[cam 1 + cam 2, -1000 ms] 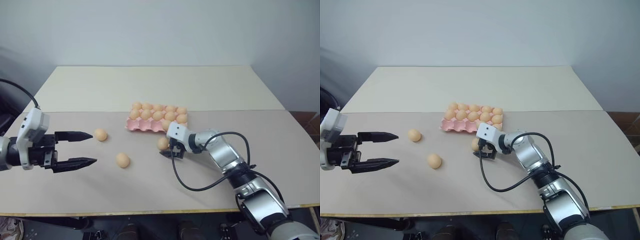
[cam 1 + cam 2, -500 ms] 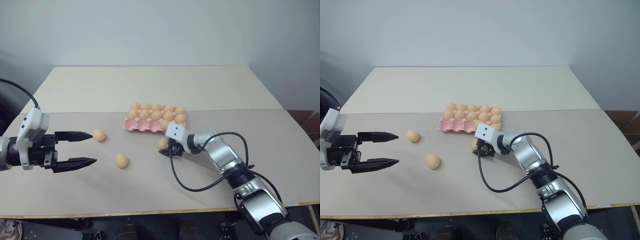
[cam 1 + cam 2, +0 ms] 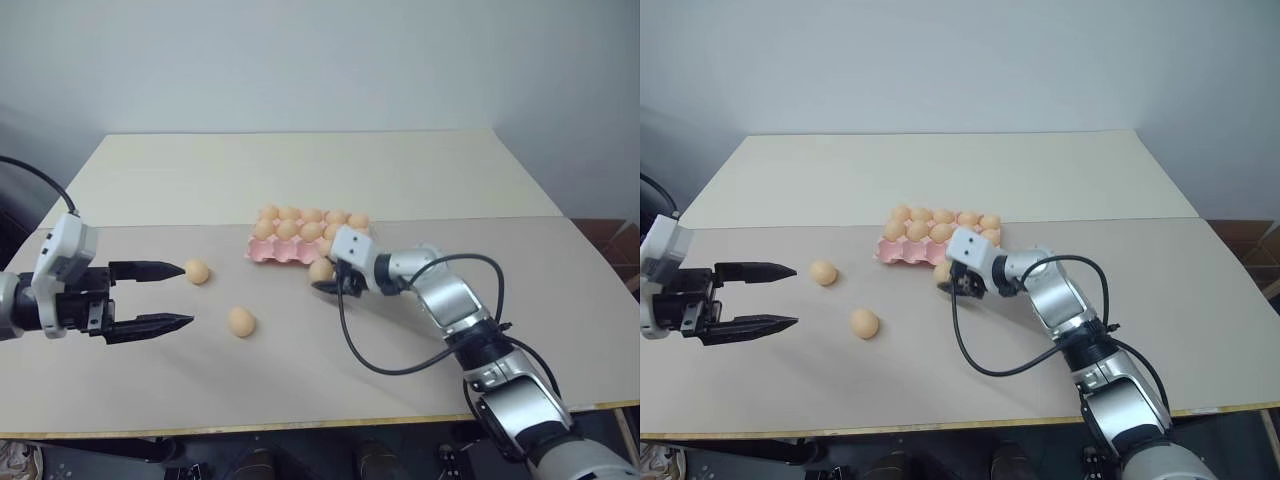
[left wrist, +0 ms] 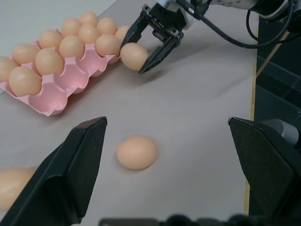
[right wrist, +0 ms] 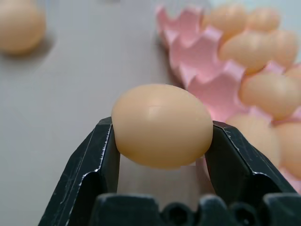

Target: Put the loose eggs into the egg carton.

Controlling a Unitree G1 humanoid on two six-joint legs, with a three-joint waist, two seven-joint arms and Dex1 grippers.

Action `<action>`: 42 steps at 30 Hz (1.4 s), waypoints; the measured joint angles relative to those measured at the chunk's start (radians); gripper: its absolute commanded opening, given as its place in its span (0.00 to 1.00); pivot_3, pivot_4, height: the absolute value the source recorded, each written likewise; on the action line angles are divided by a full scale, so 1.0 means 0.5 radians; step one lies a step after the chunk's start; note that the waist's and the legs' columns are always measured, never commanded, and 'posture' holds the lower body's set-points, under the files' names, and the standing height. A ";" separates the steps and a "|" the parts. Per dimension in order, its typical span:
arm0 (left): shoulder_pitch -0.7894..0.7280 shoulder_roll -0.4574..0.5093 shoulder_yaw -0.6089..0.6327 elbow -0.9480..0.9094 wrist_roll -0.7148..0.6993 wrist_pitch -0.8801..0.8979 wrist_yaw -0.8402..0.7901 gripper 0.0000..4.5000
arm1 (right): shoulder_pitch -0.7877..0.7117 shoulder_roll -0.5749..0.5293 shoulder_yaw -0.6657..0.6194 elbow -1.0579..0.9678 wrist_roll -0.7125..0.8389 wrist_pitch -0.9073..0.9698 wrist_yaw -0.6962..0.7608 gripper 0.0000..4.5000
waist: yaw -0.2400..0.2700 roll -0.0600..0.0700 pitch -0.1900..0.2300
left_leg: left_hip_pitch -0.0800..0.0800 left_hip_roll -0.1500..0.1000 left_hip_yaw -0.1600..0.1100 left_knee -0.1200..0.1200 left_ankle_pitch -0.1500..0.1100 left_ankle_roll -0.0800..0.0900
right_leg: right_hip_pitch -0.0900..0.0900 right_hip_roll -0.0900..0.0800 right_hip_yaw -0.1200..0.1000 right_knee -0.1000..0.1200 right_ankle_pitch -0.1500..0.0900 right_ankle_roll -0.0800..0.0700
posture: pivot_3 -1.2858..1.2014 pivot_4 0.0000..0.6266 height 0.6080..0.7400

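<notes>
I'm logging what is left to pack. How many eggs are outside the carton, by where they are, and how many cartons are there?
eggs lying on the table: 2
held egg, gripped in the right claw next to the carton: 1
egg carton: 1
Total: 4 things, 3 of them eggs yet to be packed.

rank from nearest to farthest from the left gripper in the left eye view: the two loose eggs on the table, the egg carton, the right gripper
1. Loose egg at the tip of the left gripper's upper finger.
2. Loose egg past its lower finger.
3. Egg carton, farther back.
4. Right gripper, holding an egg at the carton's near edge.
</notes>
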 measured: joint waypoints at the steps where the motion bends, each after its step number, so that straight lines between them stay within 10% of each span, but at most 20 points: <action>1: -0.002 -0.001 0.000 0.002 0.000 0.000 0.003 1.00 | -0.051 0.035 -0.021 0.048 0.004 -0.006 -0.032 0.56 | 0.000 0.000 0.000 | 0.000 0.000 0.000 0.000 0.000 0.000 | 0.000 0.000 0.000 0.000 0.000 0.000 | 0.52 0.24 1.00; 13: 0.019 -0.013 0.037 -0.012 -0.005 0.003 0.030 1.00 | -0.317 0.256 -0.034 0.728 -0.129 -0.169 -0.481 0.56 | -0.005 0.000 0.000 | 0.000 0.000 0.000 -0.002 0.000 0.000 | -0.002 0.000 0.000 0.000 0.000 -0.001 | 0.52 0.24 1.00; 19: 0.035 -0.013 0.074 -0.029 -0.006 0.007 0.032 1.00 | -0.337 0.279 -0.043 0.824 -0.150 -0.209 -0.528 0.97 | -0.006 0.001 0.000 | -0.001 0.000 0.000 -0.004 0.000 0.000 | -0.002 -0.001 0.000 -0.001 0.000 -0.001 | 0.52 0.24 1.00; 24: 0.037 -0.013 0.076 -0.032 -0.015 0.020 0.032 1.00 | -0.337 0.284 -0.055 0.802 -0.147 -0.210 -0.514 0.99 | -0.006 0.001 0.000 | 0.000 0.000 0.000 -0.004 0.000 0.000 | -0.002 -0.001 0.000 -0.001 0.000 -0.001 | 0.52 0.24 1.00; 42: -0.100 -0.013 -0.027 0.066 -0.024 0.023 0.018 1.00 | 0.317 -0.426 -0.477 -0.680 0.446 0.245 0.025 0.99 | 0.011 0.000 0.001 | -0.002 0.000 -0.001 -0.005 0.000 0.000 | 0.000 -0.001 -0.002 -0.006 0.000 0.000 | 0.52 0.24 1.00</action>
